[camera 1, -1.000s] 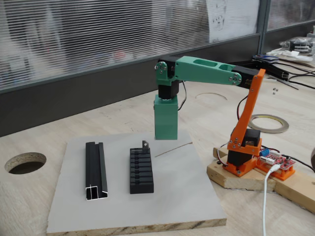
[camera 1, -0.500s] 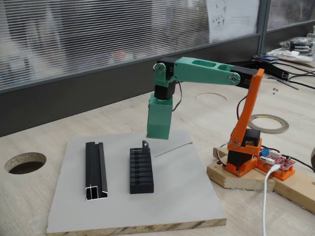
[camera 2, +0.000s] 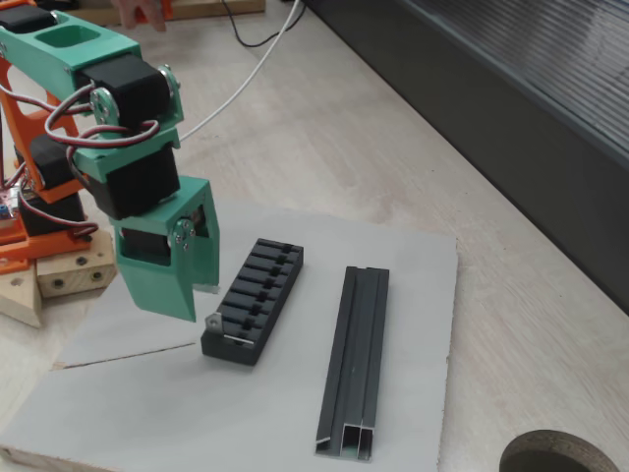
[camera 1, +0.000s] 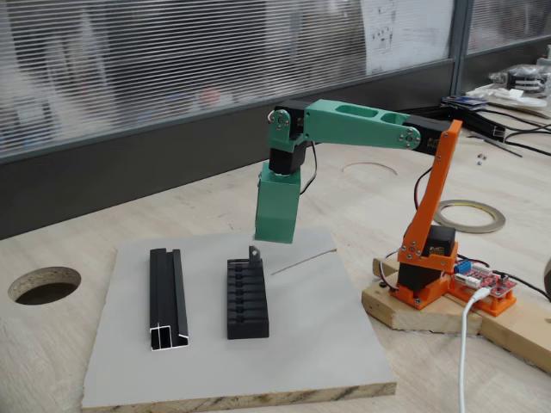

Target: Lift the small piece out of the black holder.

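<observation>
The small piece (camera 1: pixel 255 253) still stands in the end slot of the black holder (camera 1: pixel 247 298), just below the tip of your pincer (camera 1: pixel 275 225) and a little toward the long rail. In the other fixed view the small piece (camera 2: pixel 213 322) sits right beside the green tip of your pincer (camera 2: pixel 172 295), at the holder's (camera 2: pixel 254 299) near end. A second ago your pincer hung further to the side; now it has swung over and tilted toward the piece. So you are lining up, not lifting yet. The fingers are partly apart. The black rail (camera 1: pixel 168 298) lies beyond the holder, well away from your pincer, on the grey board (camera 1: pixel 310 344).
</observation>
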